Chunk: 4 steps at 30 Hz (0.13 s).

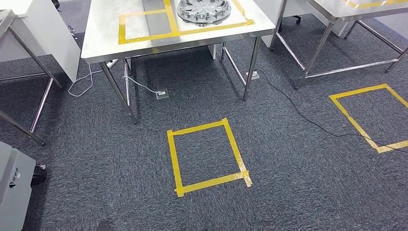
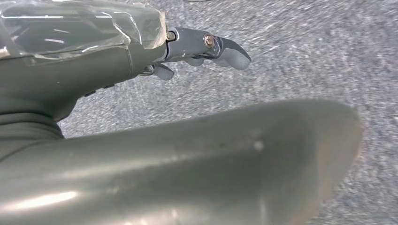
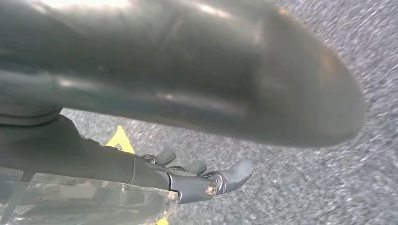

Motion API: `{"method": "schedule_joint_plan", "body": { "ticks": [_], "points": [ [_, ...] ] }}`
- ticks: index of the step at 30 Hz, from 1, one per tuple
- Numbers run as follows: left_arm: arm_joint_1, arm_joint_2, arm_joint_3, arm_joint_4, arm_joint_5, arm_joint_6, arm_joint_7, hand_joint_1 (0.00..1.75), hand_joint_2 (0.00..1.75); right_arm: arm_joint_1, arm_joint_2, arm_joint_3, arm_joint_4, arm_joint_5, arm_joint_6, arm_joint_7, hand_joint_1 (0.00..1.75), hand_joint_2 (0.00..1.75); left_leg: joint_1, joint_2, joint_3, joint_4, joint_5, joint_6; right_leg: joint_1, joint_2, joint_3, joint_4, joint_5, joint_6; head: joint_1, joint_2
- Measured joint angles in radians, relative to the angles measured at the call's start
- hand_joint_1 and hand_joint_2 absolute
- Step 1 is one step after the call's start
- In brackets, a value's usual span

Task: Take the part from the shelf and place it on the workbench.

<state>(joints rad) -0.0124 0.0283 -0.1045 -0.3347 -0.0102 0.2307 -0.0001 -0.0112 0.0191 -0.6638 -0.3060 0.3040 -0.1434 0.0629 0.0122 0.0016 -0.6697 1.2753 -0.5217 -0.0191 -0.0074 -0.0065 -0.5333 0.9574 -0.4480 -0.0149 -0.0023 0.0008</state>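
A round silver metal part with ribbed spokes lies on a steel table at the top of the head view, inside a yellow tape outline. My left hand hangs over grey carpet, its fingers stretched out and holding nothing. My right hand also hangs above the carpet with its fingers extended and nothing in them. Both hands are far from the part.
A yellow tape square marks the carpet just in front of the table. A second tape square lies to the right. Another steel table stands at the upper right, a white cabinet at the upper left, a grey box at the lower left. A black cable crosses the floor.
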Motion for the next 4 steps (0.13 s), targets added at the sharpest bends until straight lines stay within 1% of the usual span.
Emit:
{"method": "schedule_joint_plan", "body": {
  "ticks": [1, 2, 3, 4],
  "points": [
    [0.0, 0.0, 0.0, 0.0, 0.001, 0.0, -0.001, 0.0, 0.0, 0.002, 0.0, 0.0, 0.0, 0.0, 0.001, 0.0, 0.0, 0.0, -0.001, 0.0, 0.042, -0.047, 0.029, 0.004, 0.002, 0.0, -0.009, 0.002, 0.008, 0.002, 0.0, 0.0],
    [0.0, 0.002, 0.0, -0.001, 0.003, -0.001, -0.003, 0.0, 0.0, 0.003, 0.002, 0.0, -0.002, 0.0, 0.001, 0.0, 0.0, 0.0, -0.002, -0.001, 0.095, -0.119, 0.041, 0.012, 0.003, 0.001, -0.016, 0.003, 0.015, 0.005, 0.0, 0.0],
    [0.0, 0.003, 0.0, -0.003, 0.006, -0.002, -0.006, 0.0, 0.0, 0.004, 0.004, 0.0, -0.003, 0.001, 0.002, 0.0, 0.0, 0.0, -0.004, -0.001, 0.147, -0.196, 0.041, 0.019, 0.005, 0.001, -0.022, 0.005, 0.021, 0.008, 0.0, 0.0],
    [0.0, 0.004, 0.0, -0.004, 0.007, -0.003, -0.007, 0.0, 0.0, 0.005, 0.005, 0.0, -0.004, 0.001, 0.002, 0.0, 0.0, 0.0, -0.006, -0.002, 0.175, -0.24, 0.036, 0.023, 0.006, 0.001, -0.024, 0.006, 0.024, 0.01, 0.001, 0.0]
  ]
}}
